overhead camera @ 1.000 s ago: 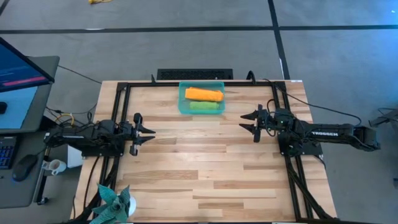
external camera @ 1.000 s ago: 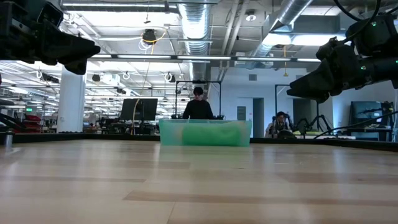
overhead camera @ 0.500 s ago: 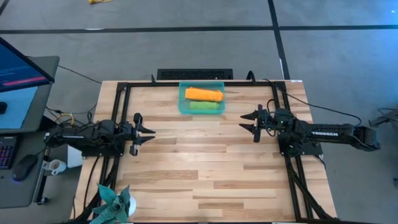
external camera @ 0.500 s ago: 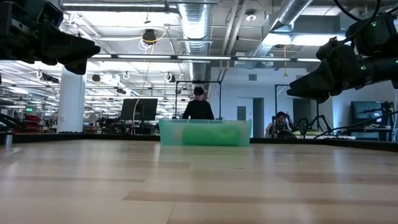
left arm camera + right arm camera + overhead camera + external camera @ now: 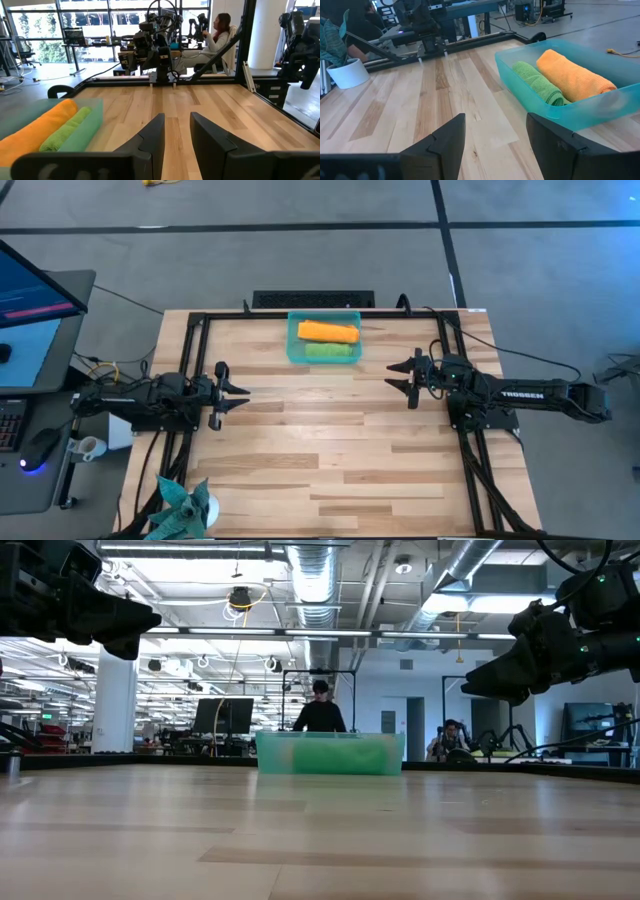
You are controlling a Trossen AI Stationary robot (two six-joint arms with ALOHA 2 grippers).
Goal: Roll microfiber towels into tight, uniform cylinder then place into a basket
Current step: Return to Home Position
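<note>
Nothing moved on tabletop (image 5: pixel 330 450) since a second ago; arms hold same pose. Orange towel (image 5: pixel 328 332) and green towel (image 5: pixel 329 351), both rolled into cylinders, lie side by side in basket (image 5: pixel 292 340) at far middle edge. Left end effector (image 5: pixel 241 394) hovers over left side, fingers apart, empty, pointing inward. Right end effector (image 5: pixel 392 376) mirrors it on right, fingers spread wide, empty. Potted plant (image 5: pixel 185 505) at near left corner; person (image 5: pixel 320 710) beyond basket.

The basket (image 5: pixel 330 755) sits mid-frame at the tabletop's (image 5: pixel 320 840) far side, green showing through its wall, with a person (image 5: pixel 320 716) standing behind it. The left gripper (image 5: pixel 135 625) hangs at upper left and the right gripper (image 5: pixel 490 680) at upper right.
</note>
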